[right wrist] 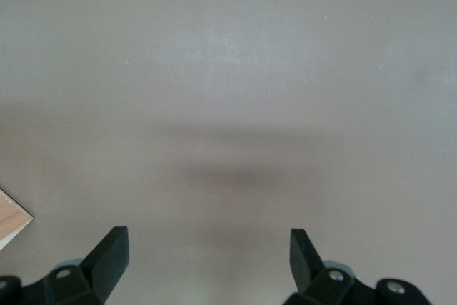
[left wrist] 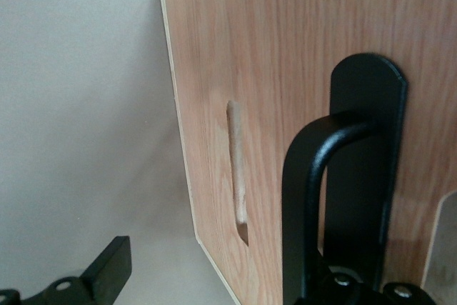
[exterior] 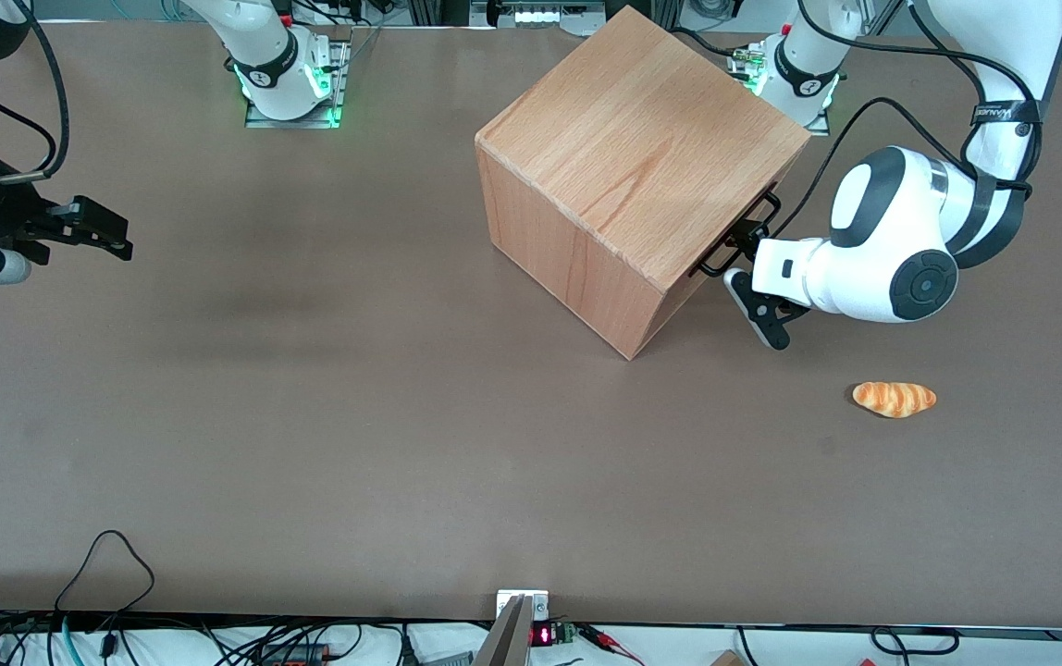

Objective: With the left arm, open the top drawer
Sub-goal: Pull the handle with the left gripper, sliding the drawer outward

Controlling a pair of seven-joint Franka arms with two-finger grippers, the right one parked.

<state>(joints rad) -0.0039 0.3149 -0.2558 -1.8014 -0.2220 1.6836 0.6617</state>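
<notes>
Gripper (exterior: 742, 262) is placed at the drawer's (left wrist: 300, 91) handle (left wrist: 314, 176) — fingers apart, one hooked inside the bar, nothing clamped. Cabinet (exterior: 633, 176) sits near the desk's (exterior: 309, 416) rear edge, drawer front facing the working arm. Drawer appears shut — the pull is left.

Front view: high, looking steeply down over whole desk (exterior: 309, 462). Left wrist view: very close, facing drawer (left wrist: 285, 69) front and handle (left wrist: 307, 198), behind tool (exterior: 753, 277). Right wrist view: near, facing bare desk. All share desk; front and left wrist share drawer handle.
</notes>
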